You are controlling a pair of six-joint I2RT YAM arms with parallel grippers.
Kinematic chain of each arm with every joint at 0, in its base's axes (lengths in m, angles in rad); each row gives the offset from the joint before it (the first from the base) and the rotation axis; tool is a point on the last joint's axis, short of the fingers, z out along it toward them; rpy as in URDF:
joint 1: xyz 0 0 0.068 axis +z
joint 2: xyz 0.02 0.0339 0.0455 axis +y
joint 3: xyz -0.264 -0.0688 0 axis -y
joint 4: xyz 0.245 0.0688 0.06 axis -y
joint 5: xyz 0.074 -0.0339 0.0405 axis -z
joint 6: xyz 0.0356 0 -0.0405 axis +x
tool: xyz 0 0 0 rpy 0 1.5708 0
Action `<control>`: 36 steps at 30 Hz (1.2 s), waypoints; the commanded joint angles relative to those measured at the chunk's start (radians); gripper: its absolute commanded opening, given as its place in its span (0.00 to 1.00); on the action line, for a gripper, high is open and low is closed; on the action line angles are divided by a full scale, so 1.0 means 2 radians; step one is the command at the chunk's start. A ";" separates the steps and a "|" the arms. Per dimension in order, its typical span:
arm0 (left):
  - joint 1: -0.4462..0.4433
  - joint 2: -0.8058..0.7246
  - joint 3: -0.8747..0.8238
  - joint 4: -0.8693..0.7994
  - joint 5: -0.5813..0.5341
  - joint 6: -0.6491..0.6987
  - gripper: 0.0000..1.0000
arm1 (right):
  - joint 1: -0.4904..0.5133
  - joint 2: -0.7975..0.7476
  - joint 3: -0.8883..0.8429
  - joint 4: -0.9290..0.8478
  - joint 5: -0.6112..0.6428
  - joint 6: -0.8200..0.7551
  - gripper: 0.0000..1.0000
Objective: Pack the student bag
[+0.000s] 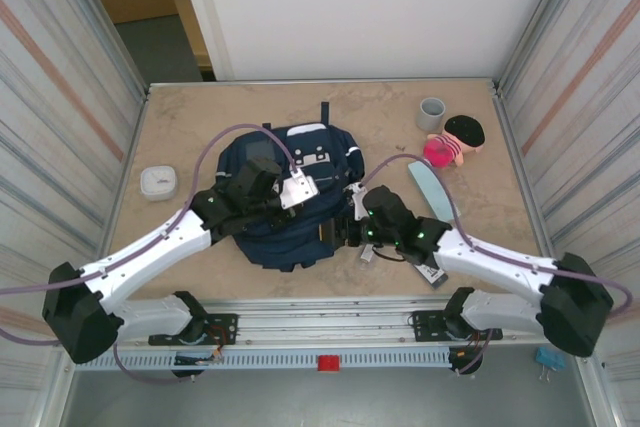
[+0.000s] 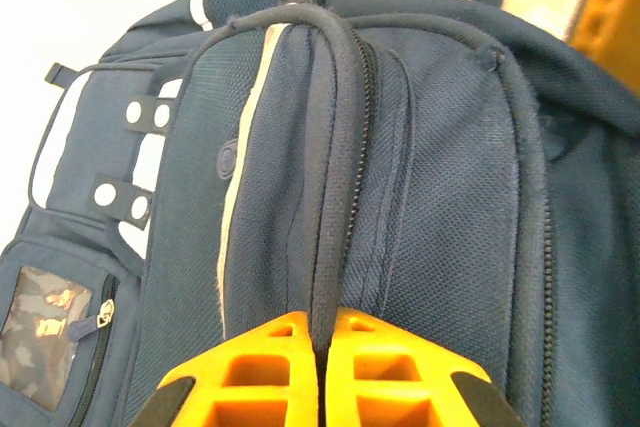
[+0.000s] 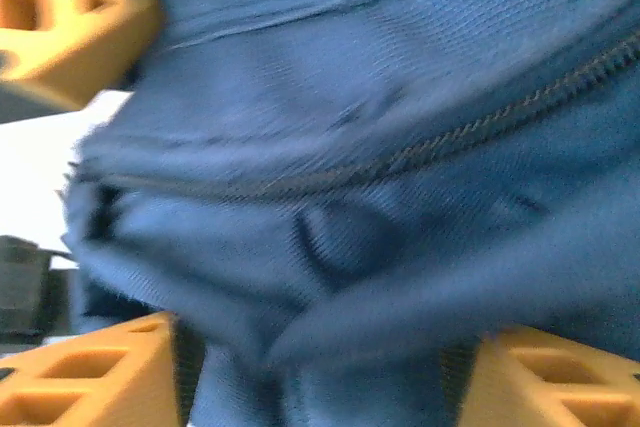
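Note:
The student bag (image 1: 272, 155), navy blue with white patches, lies in the middle of the table. My left gripper (image 1: 285, 192) is over the bag's middle. Its orange fingers (image 2: 270, 367) are shut on a dark piped seam of the student bag (image 2: 450, 197) beside a zipper, the left gripper (image 2: 322, 332) pinching that ridge. My right gripper (image 1: 350, 222) is at the bag's right near side. In the blurred right wrist view its jaws stand apart, the right gripper (image 3: 325, 367) around a bunched fold of the student bag (image 3: 380, 147), with dark gaps beside each finger.
At the back right stand a grey cup (image 1: 432, 113) and a doll (image 1: 460, 137) with a pink ball. A pale blue flat piece (image 1: 430, 192) lies right of the bag. A white round box (image 1: 158, 183) sits at the left. Ribbed metal walls close in both sides.

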 commanded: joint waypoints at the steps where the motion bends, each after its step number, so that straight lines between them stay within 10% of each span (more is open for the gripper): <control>1: -0.005 -0.042 0.047 0.038 0.047 -0.019 0.00 | 0.009 0.057 0.001 0.033 0.037 0.037 0.46; 8: 0.025 -0.077 0.030 0.052 0.059 0.022 0.00 | 0.103 0.089 -0.027 0.110 0.088 0.031 0.48; 17: 0.100 -0.158 -0.029 -0.020 0.195 0.155 0.00 | 0.093 -0.072 -0.038 0.011 0.024 -0.140 0.70; 26: 0.229 -0.224 -0.107 0.003 0.400 0.170 0.00 | -0.094 -0.144 -0.020 -0.050 -0.216 -0.212 0.83; 36: 0.235 -0.215 -0.113 0.008 0.429 0.167 0.00 | -0.238 0.088 0.089 -0.006 -0.392 -0.254 0.84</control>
